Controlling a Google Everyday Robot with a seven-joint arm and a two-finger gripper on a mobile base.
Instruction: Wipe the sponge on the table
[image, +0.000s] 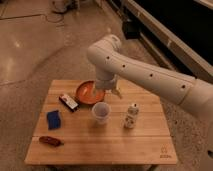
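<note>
The blue sponge lies flat on the left side of the light wooden table. My white arm reaches in from the right, and the gripper hangs over the back middle of the table, beside the orange bowl. It is well to the right of the sponge and behind it, with nothing seen in it.
An orange bowl sits at the back, a black-white-red flat box to its left. A translucent cup stands mid-table, a small white bottle to its right. A dark red oblong object lies at the front left.
</note>
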